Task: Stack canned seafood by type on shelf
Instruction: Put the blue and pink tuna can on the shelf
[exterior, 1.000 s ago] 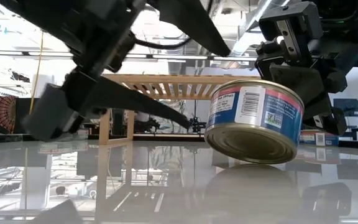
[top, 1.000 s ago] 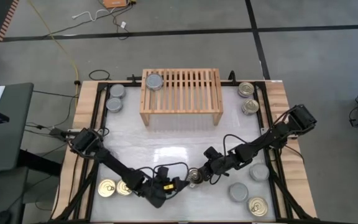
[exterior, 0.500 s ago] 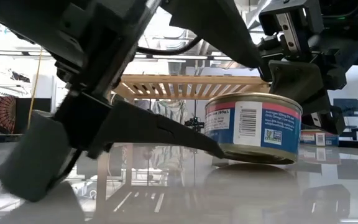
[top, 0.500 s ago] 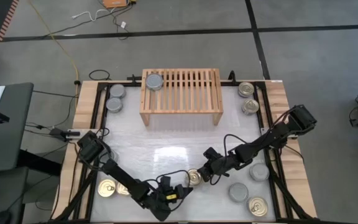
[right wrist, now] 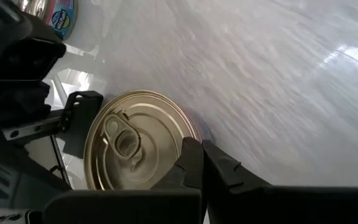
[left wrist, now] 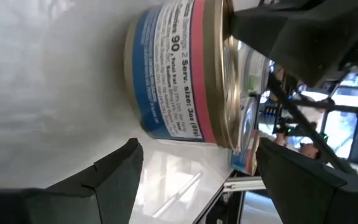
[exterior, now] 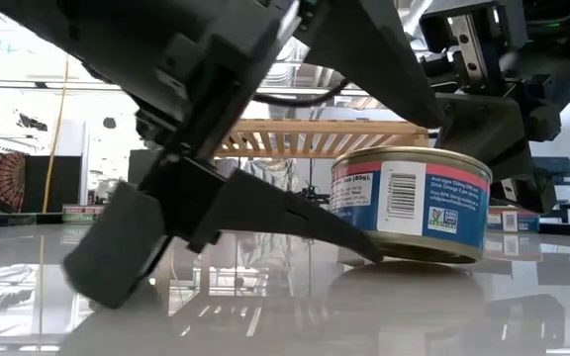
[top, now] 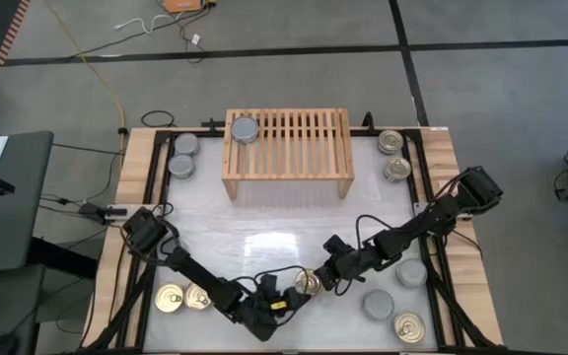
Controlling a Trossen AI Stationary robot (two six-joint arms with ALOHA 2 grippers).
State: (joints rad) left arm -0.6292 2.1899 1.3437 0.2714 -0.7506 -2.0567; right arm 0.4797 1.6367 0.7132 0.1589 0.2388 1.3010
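Observation:
A canned seafood tin (exterior: 411, 205) with a blue and pink label and a gold pull-ring top (right wrist: 135, 140) stands flat on the table near its front edge. My left gripper (left wrist: 197, 149) is open and low on the table's near left side of the tin (top: 308, 283), its fingertips close to the tin's side. My right gripper (right wrist: 202, 163) is shut at the tin's top rim. The shelf (top: 287, 153) stands at the back and carries one silver-topped tin (top: 245, 129) at its left end. My right gripper has its shut fingertips on the tin's top rim (right wrist: 180, 144), on the rim's right side. The fingers slant down from the table's right. The tin stands upright with its base on the table. My left gripper has one fingertip (exterior: 362, 249) at the tin's base; I cannot tell whether it touches.
Two silver tins (top: 182, 155) lie left of the shelf and two gold ones (top: 393, 156) right of it. Two gold tins (top: 180, 297) lie at the near left. At the near right lie silver tins (top: 379, 304) and one gold tin (top: 409, 328).
The tin was tipped, its base raised toward the table's near edge; it has come down and now stands flat. My left gripper has gone toward the tin, staying low and open.

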